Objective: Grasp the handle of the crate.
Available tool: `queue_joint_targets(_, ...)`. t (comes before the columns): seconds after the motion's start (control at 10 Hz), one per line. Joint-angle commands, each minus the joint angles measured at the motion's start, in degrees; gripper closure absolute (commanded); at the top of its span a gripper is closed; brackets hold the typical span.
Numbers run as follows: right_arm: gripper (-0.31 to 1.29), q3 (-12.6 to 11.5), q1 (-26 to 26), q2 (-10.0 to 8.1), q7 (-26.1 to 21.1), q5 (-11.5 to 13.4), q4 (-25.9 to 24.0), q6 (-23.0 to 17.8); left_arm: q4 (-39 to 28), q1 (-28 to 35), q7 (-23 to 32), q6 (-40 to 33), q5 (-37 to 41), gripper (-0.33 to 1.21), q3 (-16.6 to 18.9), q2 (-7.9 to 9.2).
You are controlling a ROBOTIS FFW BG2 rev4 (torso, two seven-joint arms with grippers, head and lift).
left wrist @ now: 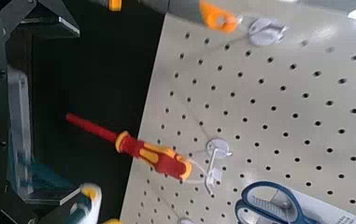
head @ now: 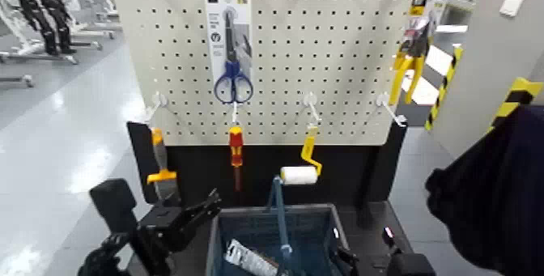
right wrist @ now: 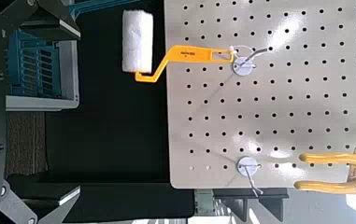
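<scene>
The thin blue plastic bail handle (head: pixel 278 214) stands upright over the slotted blue-grey plastic crate (head: pixel 316 231), below the pegboard. It looks stiff, light (possibly slick); grip its top. Both arms flank it low; jaws' state: cannot tell.

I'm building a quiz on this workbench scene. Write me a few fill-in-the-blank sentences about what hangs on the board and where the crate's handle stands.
1. The crate's blue handle stands ____ over its middle.
2. The packaged scissors hang on the ____.
3. The screwdriver hangs between the scraper and the ____.
4. The left gripper is on the crate's ____ side.

Missing words: upright; pegboard; paint roller; left
</scene>
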Motion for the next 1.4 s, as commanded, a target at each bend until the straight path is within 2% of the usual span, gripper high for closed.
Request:
queue_joint_targets(0.1, 0.15, 0.1, -0.1, 0.00, 0.0, -0.2, 0.1, -0.1, -0.7, -3.8, 0.4, 11.1, 13.1, 0.12, 0.3, 1.25)
queue_joint_targets(0.4, 0.15, 0.1, -0.1, 0.00, 0.0, -0.4, 0.3, -0.2, 1.3, -6.5, 2.3, 19.5, 27.7, 0.12, 1.1, 2.39)
queue_joint_targets(0.7, 0.15, 0.1, -0.1, 0.00, 0.0, -0.5, 0.4, -0.4, 9.7, -10.4, -0.7, 23.2, 40.7, 0.12, -1.2, 3.53)
queue_joint_targets(1.0, 0.15, 0.1, -0.1, 0.09, 0.0, -0.6, 0.4, -0.5, 17.7, -15.3, -5.4, 26.8, 47.0, 0.13, -4.2, 4.15)
queue_joint_targets(1.4, 0.15, 0.2, -0.2, 0.18, 0.0, -0.7, 0.6, -0.8, 27.5, -20.3, -10.6, 28.2, 50.6, 0.14, -7.6, 3.97)
